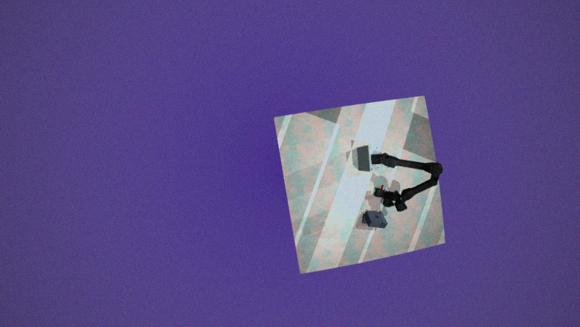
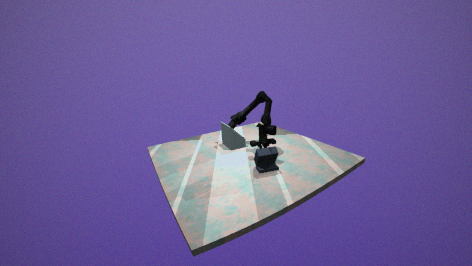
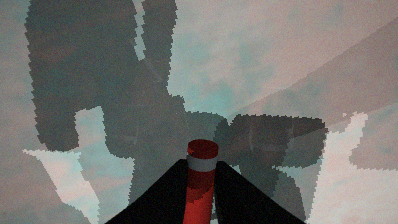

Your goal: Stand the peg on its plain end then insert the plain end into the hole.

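Note:
The red peg (image 3: 200,197) (image 1: 382,187) has a white band near the end that faces the wrist camera. My gripper (image 3: 200,168) (image 2: 263,145) is shut on the peg just around and below the band. The peg's plain end is out of view in the wrist view, so I cannot tell whether it touches the table. The gripper points down beside the dark sloped panel (image 1: 378,221) (image 2: 266,159). The panel's hole (image 1: 376,216) shows as a small dark spot in the top view. The gripper hides the peg in the exterior view.
A grey upright plate (image 1: 362,158) (image 2: 233,138) stands in front of the arm's base. The patterned table (image 1: 320,194) (image 2: 227,198) carries bright stripes and shadows, and its edges show in the top and exterior views. The arm (image 1: 414,163) (image 2: 251,105) bends high above the table.

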